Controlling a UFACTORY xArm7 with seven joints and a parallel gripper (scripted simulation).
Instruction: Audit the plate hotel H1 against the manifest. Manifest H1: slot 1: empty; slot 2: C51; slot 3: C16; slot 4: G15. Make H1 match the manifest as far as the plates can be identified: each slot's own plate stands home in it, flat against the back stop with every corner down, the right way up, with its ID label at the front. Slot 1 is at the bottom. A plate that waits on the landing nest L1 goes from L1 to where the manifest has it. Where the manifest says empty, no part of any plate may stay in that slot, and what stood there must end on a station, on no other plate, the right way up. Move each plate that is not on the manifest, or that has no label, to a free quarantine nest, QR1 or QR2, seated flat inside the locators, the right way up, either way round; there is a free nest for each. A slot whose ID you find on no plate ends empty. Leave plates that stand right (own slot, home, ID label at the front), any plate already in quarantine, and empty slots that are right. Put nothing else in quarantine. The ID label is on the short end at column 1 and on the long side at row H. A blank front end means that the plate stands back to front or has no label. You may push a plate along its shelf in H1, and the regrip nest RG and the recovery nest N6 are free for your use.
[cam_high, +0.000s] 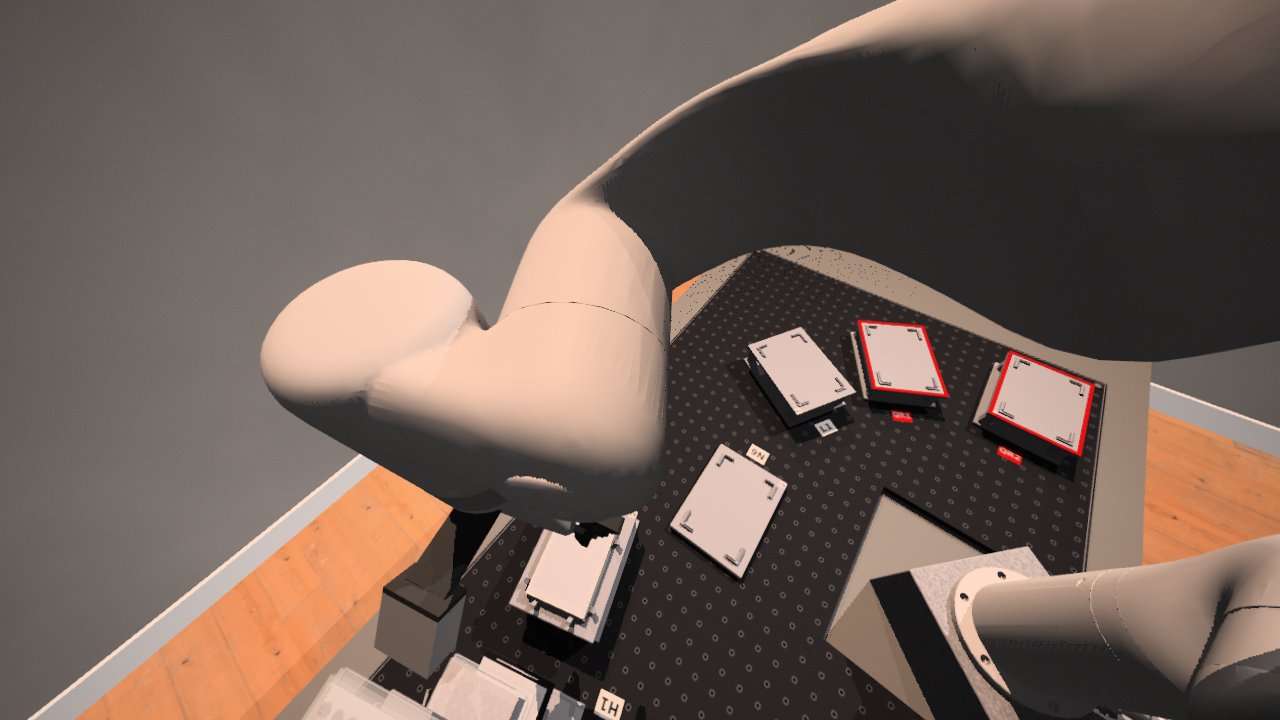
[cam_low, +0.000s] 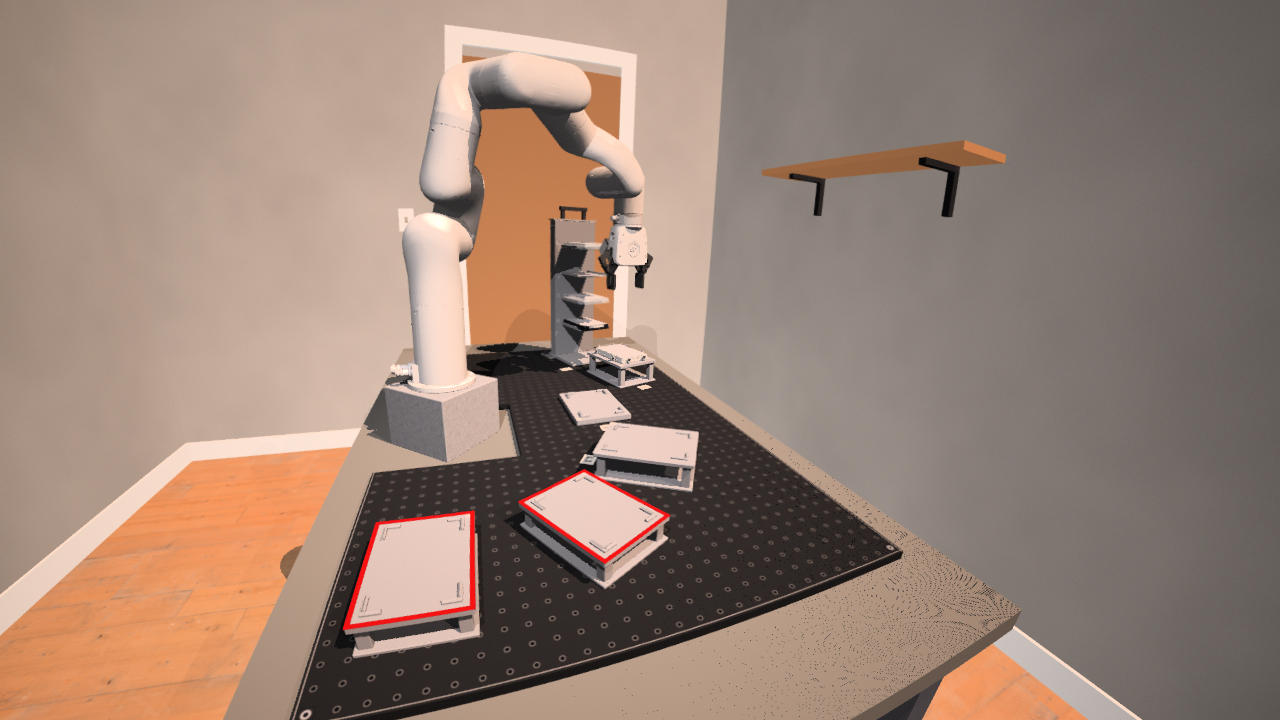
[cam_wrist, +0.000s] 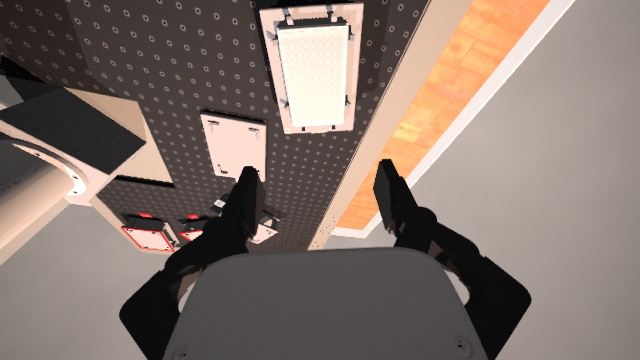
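Note:
My gripper (cam_low: 626, 273) is open and empty. It hangs high above the table's right edge, beside the upper shelves of the plate hotel H1 (cam_low: 577, 286). In the wrist view the fingers stand wide apart with nothing between them. A white plate (cam_wrist: 312, 75) (cam_low: 620, 362) lies on the regrip nest RG, below and ahead of the gripper; it also shows in the top view (cam_high: 575, 577). The top of the hotel (cam_high: 474, 694) shows at the bottom edge there. I cannot read any plate label. The landing nest L1 (cam_low: 646, 452) is bare.
The recovery nest N6 (cam_low: 593, 405) is bare. The red-edged quarantine nests QR1 (cam_low: 593, 522) and QR2 (cam_low: 414, 566) are bare. The arm's base block (cam_low: 443, 416) stands at the table's left. The upper arm fills much of the top view and hides the gripper there.

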